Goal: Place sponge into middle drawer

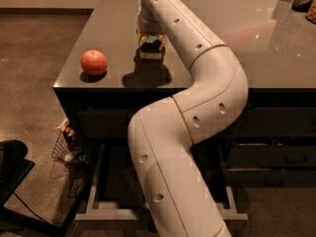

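My gripper [150, 38] is down on the sponge [151, 52] near the desk's [276, 58] front edge, toward the left corner. I can't tell whether it has gripped. The middle drawer [111, 215] stands open below, and carrying and dropping remain.

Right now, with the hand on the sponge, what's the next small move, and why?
Probably a short straight lift. The hand sits over the sponge on the countertop, whose near edge lies between it and the open middle drawer below. Rising first should clear that edge and keep away from the orange fruit nearby, before carrying forward and down.
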`<state>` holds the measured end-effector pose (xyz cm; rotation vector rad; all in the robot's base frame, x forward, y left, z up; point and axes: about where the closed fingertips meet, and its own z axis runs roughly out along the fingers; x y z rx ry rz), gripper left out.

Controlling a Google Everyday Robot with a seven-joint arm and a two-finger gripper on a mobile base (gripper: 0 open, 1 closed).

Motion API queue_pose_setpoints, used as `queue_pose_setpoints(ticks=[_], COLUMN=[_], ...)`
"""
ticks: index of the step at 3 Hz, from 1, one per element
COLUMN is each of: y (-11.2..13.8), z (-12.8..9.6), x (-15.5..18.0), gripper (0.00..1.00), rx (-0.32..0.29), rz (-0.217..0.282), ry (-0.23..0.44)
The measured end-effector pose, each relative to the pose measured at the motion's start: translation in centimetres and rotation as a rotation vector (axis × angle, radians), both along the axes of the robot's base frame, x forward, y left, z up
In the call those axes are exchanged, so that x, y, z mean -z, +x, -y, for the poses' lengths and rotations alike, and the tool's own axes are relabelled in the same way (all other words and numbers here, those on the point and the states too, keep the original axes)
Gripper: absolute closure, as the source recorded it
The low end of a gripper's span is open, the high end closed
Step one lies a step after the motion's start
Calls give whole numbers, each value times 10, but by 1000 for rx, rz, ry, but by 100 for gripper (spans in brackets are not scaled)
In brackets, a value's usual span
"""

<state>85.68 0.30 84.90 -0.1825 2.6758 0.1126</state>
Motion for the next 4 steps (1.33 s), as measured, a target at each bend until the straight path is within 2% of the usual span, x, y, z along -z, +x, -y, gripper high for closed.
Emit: queue_pose_setpoints(ticks=[1,2,3,4], y=[1,-7,-32,-43], z=[12,63,114,126], x=[-10,-43,-6,7], gripper=[100,100,100,100], rx=[-74,-258,-375,-394], rz=[34,134,74,26], ry=[2,31,17,38])
